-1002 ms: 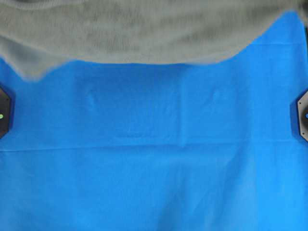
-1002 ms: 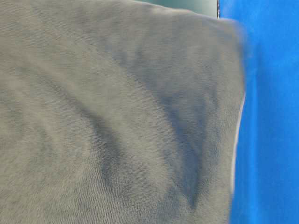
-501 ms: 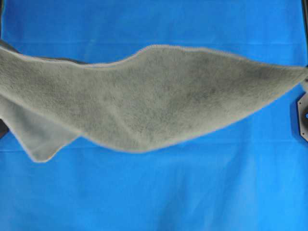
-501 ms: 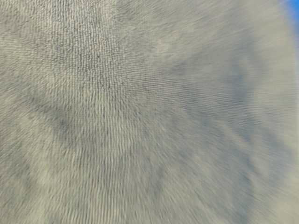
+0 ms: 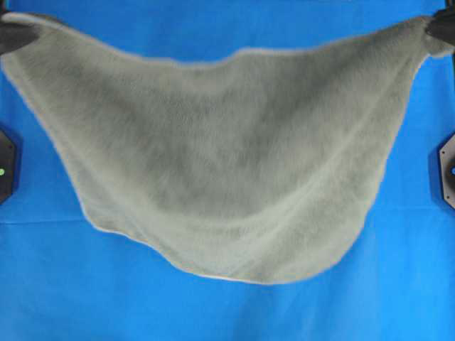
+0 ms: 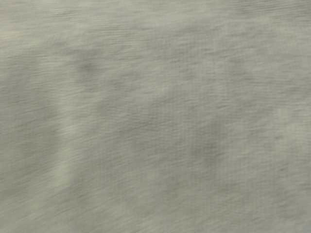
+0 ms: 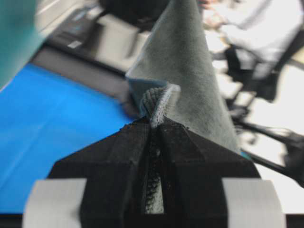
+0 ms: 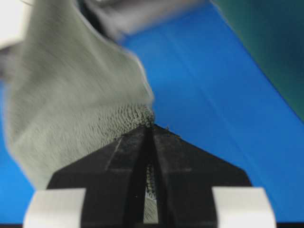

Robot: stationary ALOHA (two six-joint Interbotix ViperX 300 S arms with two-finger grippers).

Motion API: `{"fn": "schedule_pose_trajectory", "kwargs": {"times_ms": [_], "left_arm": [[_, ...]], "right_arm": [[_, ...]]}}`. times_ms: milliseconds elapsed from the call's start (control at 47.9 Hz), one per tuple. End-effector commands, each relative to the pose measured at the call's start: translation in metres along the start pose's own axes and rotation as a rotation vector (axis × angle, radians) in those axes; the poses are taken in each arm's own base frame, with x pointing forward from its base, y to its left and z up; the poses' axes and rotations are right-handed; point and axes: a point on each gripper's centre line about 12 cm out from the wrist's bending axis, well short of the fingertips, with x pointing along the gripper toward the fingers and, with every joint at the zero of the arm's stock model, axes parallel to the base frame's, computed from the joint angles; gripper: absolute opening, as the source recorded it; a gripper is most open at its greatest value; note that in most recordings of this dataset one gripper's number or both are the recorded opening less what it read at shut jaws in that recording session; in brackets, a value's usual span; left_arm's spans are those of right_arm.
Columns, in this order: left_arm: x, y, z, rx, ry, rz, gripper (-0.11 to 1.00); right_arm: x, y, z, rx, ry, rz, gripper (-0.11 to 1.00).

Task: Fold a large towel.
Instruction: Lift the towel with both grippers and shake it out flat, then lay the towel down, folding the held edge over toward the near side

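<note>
- Grey-green terry, the towel (image 5: 227,177) hangs spread between two raised corners above the blue sheet (image 5: 213,312) in the overhead view.
- Its top edge sags in a shallow curve between the upper left and upper right of that view; the lower edge bellies down in a rounded arc toward the middle of the sheet.
- A thin pale hem (image 5: 128,236) shows along the lower left edge.
- Left gripper (image 7: 155,126): black fingers (image 7: 114,156) pressed together, pinching a towel corner, with the hem bunched at their tips and cloth also showing in the slot between them.
- From that pinch the towel (image 7: 183,61) rises away in a taut, narrowing fold.
- Right gripper (image 8: 149,127): fingers (image 8: 185,161) likewise pressed together on the other corner, fuzzy pile puckered just at the tips.
- From there the towel (image 8: 66,95) spreads off to the left of that view, blurred, with the blue sheet (image 8: 204,90) beneath.
- At table level the towel (image 6: 155,116) fills the whole view, soft and blurred; nothing else can be made out there.
- Two dark arm bases (image 5: 6,163) sit at the left and right edges of the overhead view, clear of the cloth.
- No container shows in any view.
</note>
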Motion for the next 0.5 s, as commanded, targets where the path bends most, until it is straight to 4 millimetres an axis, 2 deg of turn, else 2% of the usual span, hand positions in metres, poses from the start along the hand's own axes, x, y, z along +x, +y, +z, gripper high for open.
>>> {"fn": "schedule_pose_trajectory", "kwargs": {"times_ms": [0,167,271,397,480], "left_arm": [[0.004,0.024,-0.006,-0.029,-0.006,0.101,0.02],[0.010,0.078,-0.032,-0.046,0.025,0.309,0.02],[0.014,0.107,-0.048,-0.052,0.044,0.401,0.02],[0.023,0.131,-0.059,-0.039,0.047,0.462,0.02],[0.031,0.141,-0.057,0.009,0.037,0.477,0.02]], "right_arm": [[0.012,-0.012,-0.013,-0.005,0.083,-0.122,0.03],[0.036,-0.038,-0.036,-0.003,0.182,-0.325,0.03],[0.049,-0.064,-0.050,0.021,0.217,-0.459,0.03],[0.061,-0.095,-0.064,0.049,0.241,-0.587,0.03],[0.065,-0.116,-0.066,0.061,0.239,-0.666,0.03]]}}
